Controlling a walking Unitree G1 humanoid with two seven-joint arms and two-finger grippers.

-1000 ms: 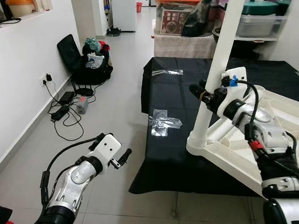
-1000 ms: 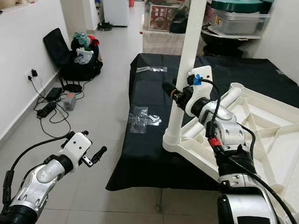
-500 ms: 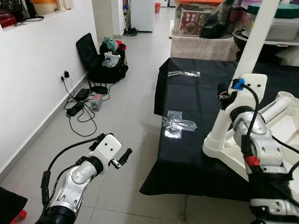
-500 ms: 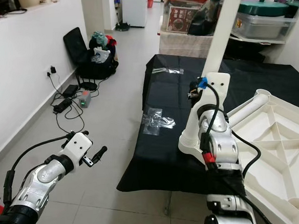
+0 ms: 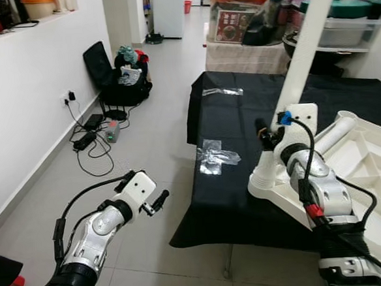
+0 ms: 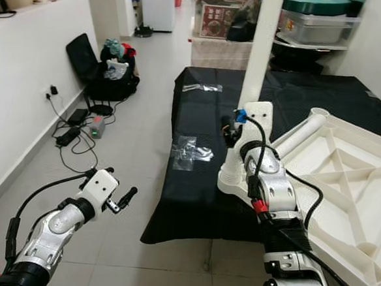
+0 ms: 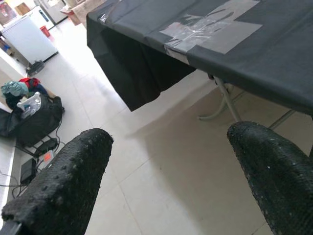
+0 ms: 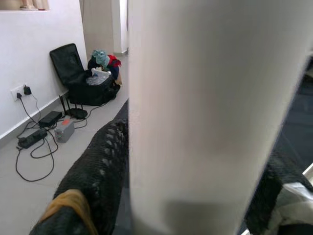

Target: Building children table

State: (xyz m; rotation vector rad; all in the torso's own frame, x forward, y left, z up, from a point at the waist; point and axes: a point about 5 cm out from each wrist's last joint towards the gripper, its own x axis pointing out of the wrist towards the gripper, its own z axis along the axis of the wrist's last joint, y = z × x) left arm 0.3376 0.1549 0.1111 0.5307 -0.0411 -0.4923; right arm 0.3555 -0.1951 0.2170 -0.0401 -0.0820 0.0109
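**One leg gripped, a lopsided tabletop at the desk edge**

The left pincer hangs over the floor beside the desk, fingers spread wide — holding nothing. Two patches of clear tape lie on the black cloth. Further right, the right pincer closes around one upright white leg, low on its shaft; a second leg lies flat against the upturned tabletop, which sits at the desk's near corner. Likely risks — the leg may not be fully seated, so side pressure could lever it out, or drag the tabletop off the edge.
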